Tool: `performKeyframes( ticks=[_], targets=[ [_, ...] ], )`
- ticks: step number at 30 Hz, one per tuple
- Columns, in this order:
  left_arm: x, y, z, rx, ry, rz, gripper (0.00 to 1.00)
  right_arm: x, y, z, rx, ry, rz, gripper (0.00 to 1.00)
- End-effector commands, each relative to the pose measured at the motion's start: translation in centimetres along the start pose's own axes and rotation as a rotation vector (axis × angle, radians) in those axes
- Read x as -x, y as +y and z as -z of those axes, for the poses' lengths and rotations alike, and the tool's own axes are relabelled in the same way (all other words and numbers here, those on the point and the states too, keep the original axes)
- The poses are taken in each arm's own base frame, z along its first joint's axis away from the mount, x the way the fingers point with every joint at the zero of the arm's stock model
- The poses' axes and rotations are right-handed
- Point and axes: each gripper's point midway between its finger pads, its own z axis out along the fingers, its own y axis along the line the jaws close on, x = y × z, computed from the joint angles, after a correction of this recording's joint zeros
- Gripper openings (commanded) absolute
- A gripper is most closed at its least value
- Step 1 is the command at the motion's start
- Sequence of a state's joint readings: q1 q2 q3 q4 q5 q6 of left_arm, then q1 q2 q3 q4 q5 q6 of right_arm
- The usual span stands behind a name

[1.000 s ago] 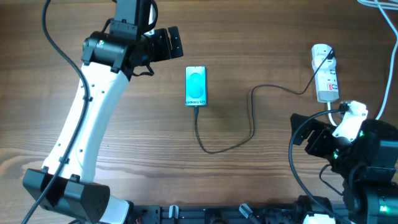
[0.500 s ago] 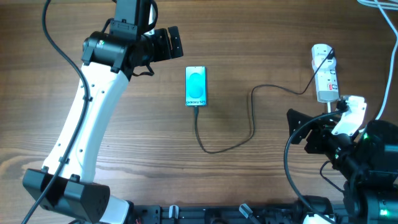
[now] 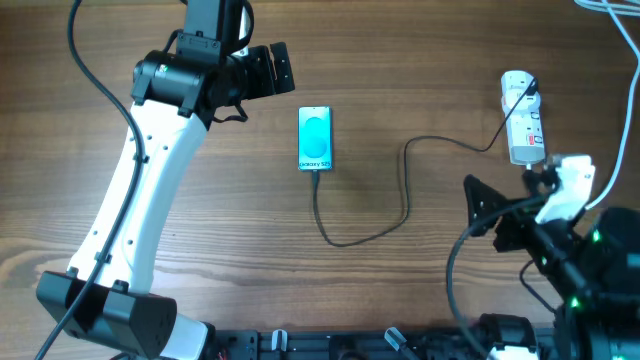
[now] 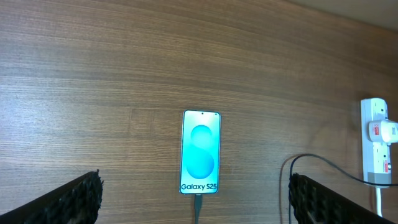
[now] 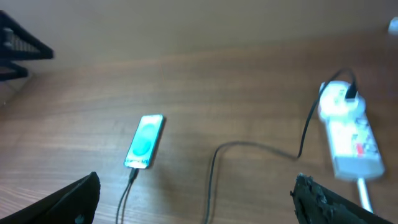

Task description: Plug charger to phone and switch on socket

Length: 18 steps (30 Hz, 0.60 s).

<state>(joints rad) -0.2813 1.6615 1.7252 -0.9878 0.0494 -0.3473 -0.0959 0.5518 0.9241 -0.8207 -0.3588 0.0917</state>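
— As both arms stand over the table (image 3: 420, 70), where does the phone (image 3: 314, 138) lie?

— It lies flat near the middle of the table, screen up and lit teal, with the words "Galaxy S25" at its near end. It is just in front of the left end effector (image 3: 282, 68), but apart from it.

— And the charger (image 3: 406, 190)?

— Its thin black cable touches the near short edge of the phone. From there it goes toward the robot, bends in a loop to the right, goes away from the robot again and runs over to the socket (image 3: 524, 120).

— Does the socket hold something?

— Yes. A white plug (image 3: 516, 84) sits in its far end, and the black cable goes into this plug. The socket lies at the right side of the table, well apart from the phone, and a thick white lead (image 4: 378, 202) leaves its near end. Whether its switch is on or off, I cannot tell.

— How are the end effectors?

— The left one is wide, with nothing in its grasp. In its wrist view the two fingers (image 4: 78, 198) stand at the lower corners, and the phone shows between them, further away. The right end effector (image 3: 488, 212) is also wide and holds nothing. It hangs near the socket's near end, not touching it, and its own view is a little blurred.
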Motion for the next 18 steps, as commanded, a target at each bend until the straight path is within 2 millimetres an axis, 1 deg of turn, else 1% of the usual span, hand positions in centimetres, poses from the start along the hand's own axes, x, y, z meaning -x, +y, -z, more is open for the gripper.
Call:
performKeyframes(
  ticks=[1, 4, 6, 12, 18],
  targets=[
    [-0.1, 0.3, -0.4, 0.011, 0.004, 0.012, 1.0, 0.7, 1.0, 1.9, 0.016, -0.083, 0.158, 1.0],
    [-0.1, 0.3, -0.4, 0.011, 0.005, 0.012, 1.0, 0.7, 1.8, 2.3, 0.04, -0.146, 0.252, 1.0],
    [-0.1, 0.3, -0.4, 0.011, 0.004, 0.012, 1.0, 0.6, 2.1, 2.2, 0.056, -0.195, 0.279, 1.0],
    [-0.1, 0.3, -0.4, 0.011, 0.004, 0.012, 1.0, -1.0, 1.7, 0.5, 0.074, -0.287, 0.314, 1.0],
    [-0.1, 0.3, -0.4, 0.011, 0.005, 0.012, 1.0, -1.9, 1.2, -0.9, 0.075, -0.435, 0.363, 1.0]
  ],
)
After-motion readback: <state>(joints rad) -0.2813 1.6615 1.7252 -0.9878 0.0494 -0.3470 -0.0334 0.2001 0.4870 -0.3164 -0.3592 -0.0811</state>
